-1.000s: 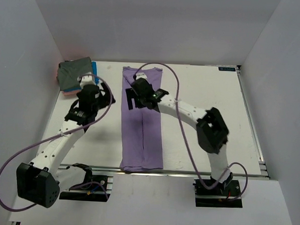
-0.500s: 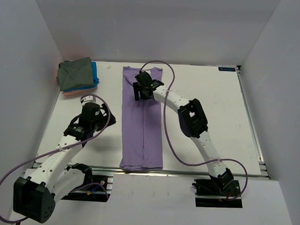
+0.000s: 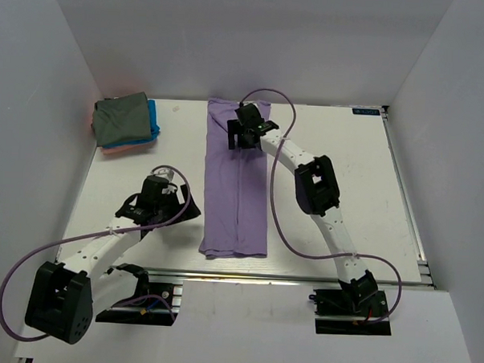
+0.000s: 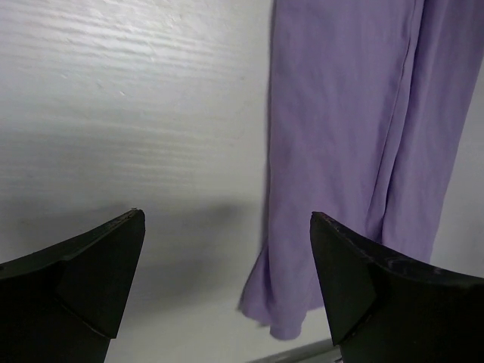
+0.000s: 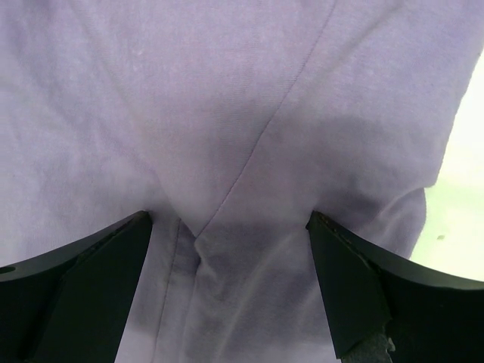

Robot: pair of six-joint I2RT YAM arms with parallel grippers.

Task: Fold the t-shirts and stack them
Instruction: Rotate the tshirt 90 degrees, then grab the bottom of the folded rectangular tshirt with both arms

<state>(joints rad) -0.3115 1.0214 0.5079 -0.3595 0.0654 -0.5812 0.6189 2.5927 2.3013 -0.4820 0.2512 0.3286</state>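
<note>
A lavender-purple t-shirt (image 3: 235, 189) lies folded into a long narrow strip down the middle of the table. My right gripper (image 3: 246, 133) hovers over its far end, jaws open, with only purple cloth (image 5: 242, 113) beneath them and nothing pinched. My left gripper (image 3: 162, 204) sits low to the left of the strip's near part, open over bare table; the strip's near left corner (image 4: 295, 302) shows between its fingers (image 4: 355, 280). A stack of folded t-shirts (image 3: 124, 122), olive-grey on top of bright blue and salmon-pink, rests at the far left corner.
White walls close in the table on the left, back and right. A metal rail (image 3: 302, 276) runs along the near edge, and the two arm bases (image 3: 136, 301) stand below it. Purple cables loop off both arms.
The left arm has drawn back from the far-left stack toward the near edge. The right gripper moved farther along the strip, and the purple shirt now lies shifted slightly right and away.
</note>
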